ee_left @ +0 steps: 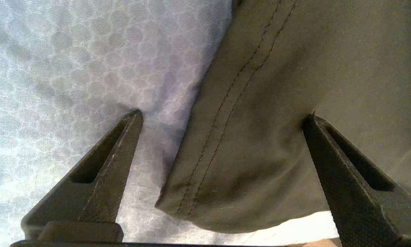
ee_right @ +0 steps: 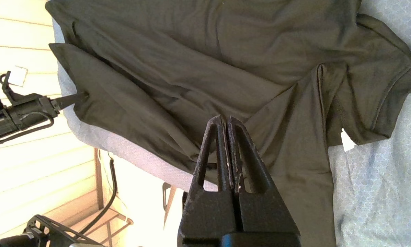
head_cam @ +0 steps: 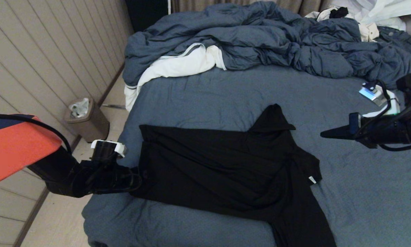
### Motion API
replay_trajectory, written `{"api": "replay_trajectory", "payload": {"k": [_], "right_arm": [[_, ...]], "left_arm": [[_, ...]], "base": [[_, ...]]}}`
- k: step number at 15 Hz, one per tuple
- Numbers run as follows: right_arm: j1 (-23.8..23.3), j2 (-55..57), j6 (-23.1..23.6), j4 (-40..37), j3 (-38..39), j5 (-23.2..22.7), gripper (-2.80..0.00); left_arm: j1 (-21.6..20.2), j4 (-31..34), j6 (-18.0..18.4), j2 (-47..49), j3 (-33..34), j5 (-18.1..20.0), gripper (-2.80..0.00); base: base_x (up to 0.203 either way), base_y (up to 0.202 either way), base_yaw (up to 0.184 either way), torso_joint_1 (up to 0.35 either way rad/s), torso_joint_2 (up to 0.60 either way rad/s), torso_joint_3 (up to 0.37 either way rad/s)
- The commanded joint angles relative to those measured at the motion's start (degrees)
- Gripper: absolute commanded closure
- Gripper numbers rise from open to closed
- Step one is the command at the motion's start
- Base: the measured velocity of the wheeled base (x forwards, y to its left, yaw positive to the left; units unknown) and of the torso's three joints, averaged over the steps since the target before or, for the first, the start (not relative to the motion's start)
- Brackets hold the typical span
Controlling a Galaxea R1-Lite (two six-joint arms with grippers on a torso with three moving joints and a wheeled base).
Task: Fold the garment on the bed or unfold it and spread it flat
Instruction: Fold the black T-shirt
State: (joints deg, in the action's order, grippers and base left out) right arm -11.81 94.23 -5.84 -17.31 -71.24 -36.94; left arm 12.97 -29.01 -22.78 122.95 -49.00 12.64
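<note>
a slate-blue bed (head_cam: 198, 99) fills the room beside a panelled wall, duvet (head_cam: 260, 37) bunched at the far end. the black garment (head_cam: 219, 168) lies crumpled across the near half. the left gripper (ee_left: 222, 116) is spread wide astride its stitched hem corner (ee_left: 205, 151), one finger on sheet; probably best to sink both under the hem before pinching. the right gripper (ee_right: 225, 120) hangs clenched and empty above.

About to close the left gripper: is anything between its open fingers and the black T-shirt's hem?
Nothing visible. The open left gripper straddles the stitched corner of the black jersey T-shirt, one finger over the slate-blue sheet, one over the shirt.
</note>
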Motion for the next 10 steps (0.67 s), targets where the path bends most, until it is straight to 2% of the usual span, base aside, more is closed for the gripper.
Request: {"api": "replay_trajectory", "payload": {"k": [1, 5, 10], "right_arm": [[-0.1, 0.2, 0.0, -0.1, 0.1, -0.3, 0.0], [-0.2, 0.1, 0.9, -0.1, 0.6, -0.2, 0.0], [-0.2, 0.1, 1.0, -0.1, 0.9, -0.1, 0.0]], "left_arm": [[0.5, 0.1, -0.2, -1.6, 1.4, 0.3, 0.0], [1.4, -1.6, -0.4, -4.5, 6.4, 1.0, 0.0], [1.5, -2.1, -0.9, -5.2, 6.5, 1.0, 0.0]], "base": [[0.0, 0.0, 0.0, 0.0, 0.0, 0.0], [0.0, 0.0, 0.0, 0.0, 0.0, 0.0], [0.0, 0.0, 0.0, 0.0, 0.0, 0.0]]}}
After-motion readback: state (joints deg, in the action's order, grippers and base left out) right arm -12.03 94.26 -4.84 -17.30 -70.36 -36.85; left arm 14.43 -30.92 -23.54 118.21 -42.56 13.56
